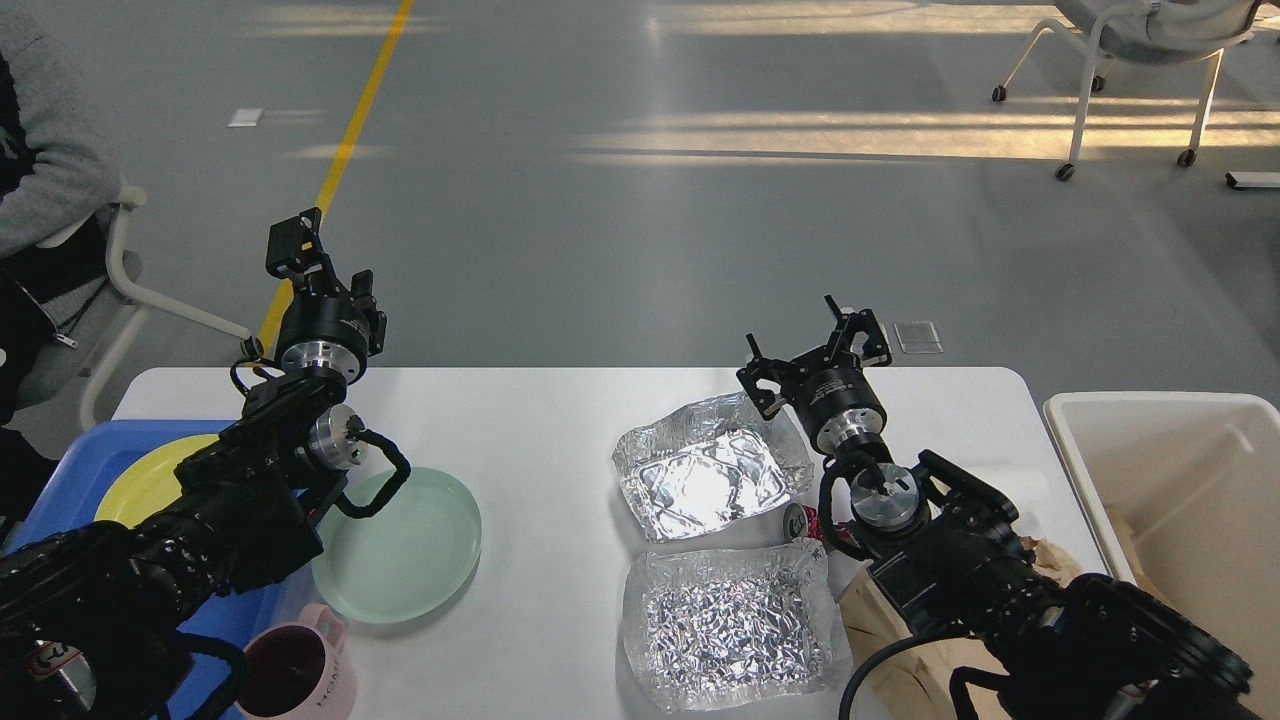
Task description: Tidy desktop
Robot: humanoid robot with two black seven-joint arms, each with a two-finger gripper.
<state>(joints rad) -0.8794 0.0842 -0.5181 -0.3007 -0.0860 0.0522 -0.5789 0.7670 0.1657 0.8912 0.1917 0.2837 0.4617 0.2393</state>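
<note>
The white desktop (560,430) carries a pale green plate (405,550), a pink mug (300,672), and two foil trays, one farther back (700,480) and one nearer (730,625). A small can (798,520) lies between the foil trays, and a brown paper bag (890,640) is partly hidden under my right arm. My left gripper (297,245) is raised over the table's back left edge and seen side-on, so its fingers cannot be told apart. My right gripper (815,350) stands open and empty above the far foil tray's back right corner.
A blue tray (70,470) at the left holds a yellow plate (150,480). An off-white bin (1170,470) stands off the table's right end. A seated person (40,200) is at the far left and a wheeled chair (1130,60) is at the back right.
</note>
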